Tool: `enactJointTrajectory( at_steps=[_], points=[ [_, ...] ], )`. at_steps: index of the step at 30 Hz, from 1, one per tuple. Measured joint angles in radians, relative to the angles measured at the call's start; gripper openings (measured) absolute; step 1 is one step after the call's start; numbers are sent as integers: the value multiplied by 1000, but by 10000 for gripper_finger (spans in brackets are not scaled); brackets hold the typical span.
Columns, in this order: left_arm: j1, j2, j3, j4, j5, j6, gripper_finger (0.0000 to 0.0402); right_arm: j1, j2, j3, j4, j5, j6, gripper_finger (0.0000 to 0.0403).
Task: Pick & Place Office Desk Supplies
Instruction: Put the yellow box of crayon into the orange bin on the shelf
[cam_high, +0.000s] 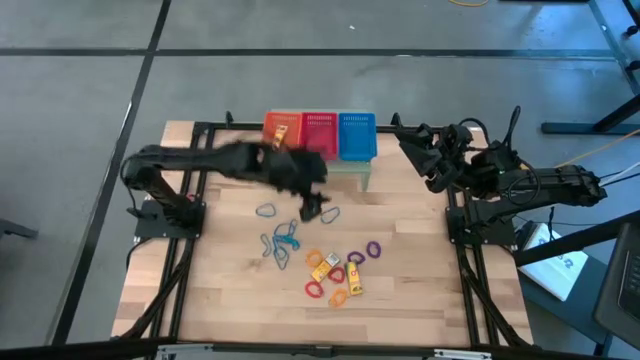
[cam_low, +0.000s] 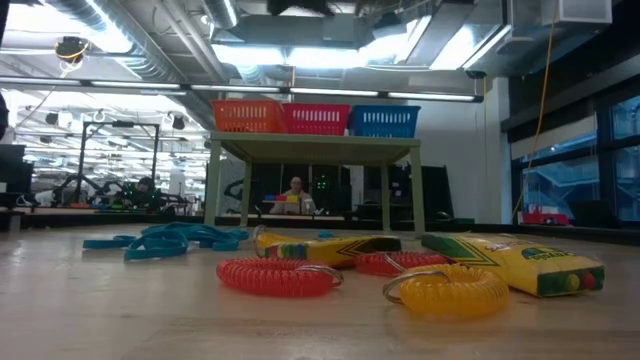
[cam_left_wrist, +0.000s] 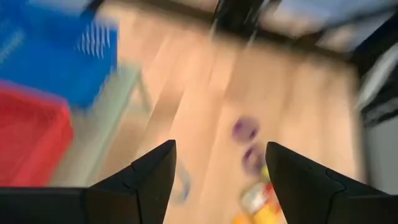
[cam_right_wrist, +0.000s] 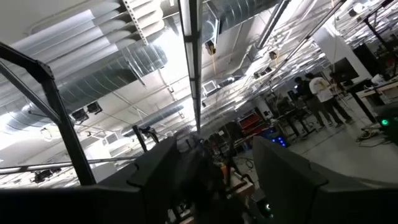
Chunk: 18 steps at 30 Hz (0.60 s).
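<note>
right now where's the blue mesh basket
In the high view the blue mesh basket sits at the table's far edge, rightmost of three on a small green stand, with the red basket touching its left side.

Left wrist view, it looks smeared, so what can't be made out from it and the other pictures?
- Left wrist view: motion blur smears the purple loops and the yellow-orange block; no detail.
- High view: the blurred left arm covers part of the orange basket, but the yellow box inside still shows.
- Low view: both arms are out of frame.
- Right wrist view: faces the ceiling; no table visible.
</note>
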Motion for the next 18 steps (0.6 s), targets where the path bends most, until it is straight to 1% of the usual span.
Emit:
enactJointTrajectory(
  at_steps=[2,5,8,9,13,18],
  points=[
    [-47,32,0,-53,-16,-21,242,0,0,0,-10,16,0,213],
    [-87,91,0,-82,39,-100,242,0,0,0,-28,31,4,213],
    [-103,172,0,-64,87,-249,242,0,0,0,-53,51,27,213],
    [-109,202,0,-57,89,-301,242,0,0,0,-62,58,28,213],
    [-156,309,0,-29,31,-524,242,2,0,0,-72,89,31,213],
    [-209,382,0,12,26,-725,242,15,0,0,-85,73,68,213]
  ],
)
